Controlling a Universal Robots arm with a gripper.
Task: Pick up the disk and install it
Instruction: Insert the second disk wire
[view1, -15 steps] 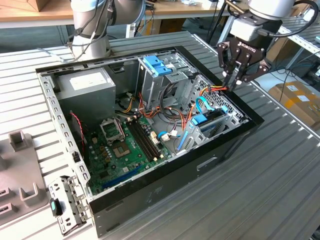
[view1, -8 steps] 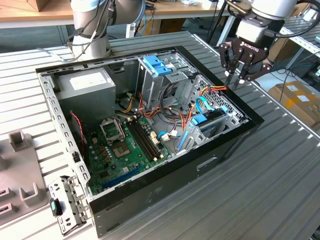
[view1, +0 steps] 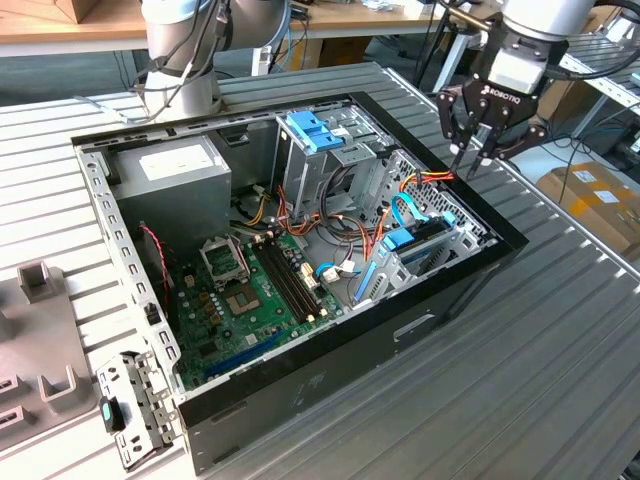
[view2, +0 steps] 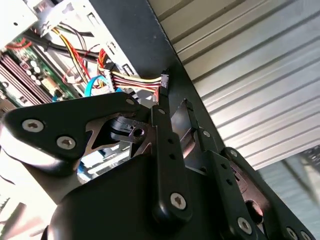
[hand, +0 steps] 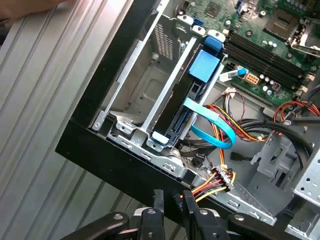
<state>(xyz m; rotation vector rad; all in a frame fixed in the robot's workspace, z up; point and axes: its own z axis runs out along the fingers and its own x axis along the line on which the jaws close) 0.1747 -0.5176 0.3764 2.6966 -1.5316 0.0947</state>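
1. Container: an open computer case lies on its side on a ribbed metal table
2. Case contents, exterior view, read from the case centre: a power supply at 10 o'clock; a motherboard at 7 o'clock; a tall metal cage topped by a blue bracket at 12 o'clock; a lower drive cage at 3 o'clock
3. The disk sits inside the lower drive cage, standing on edge in its light-blue carrier. In the first wrist view the disk occupies the slot nearer the motherboard; the slot against the case wall holds nothing
4. A flat blue cable runs from the end of the disk into the case interior, beside a red, yellow and black wire bundle
5. Tool: the gripper hangs over the case rim at 2 o'clock, apart from the disk and touching nothing
6. In both wrist views the gripper shows its fingers drawn near each other with a slim gap between them, nothing pinched
7. Outside the case: a loose metal bracket at 8 o'clock, a grey moulded fixture at 9 o'clock
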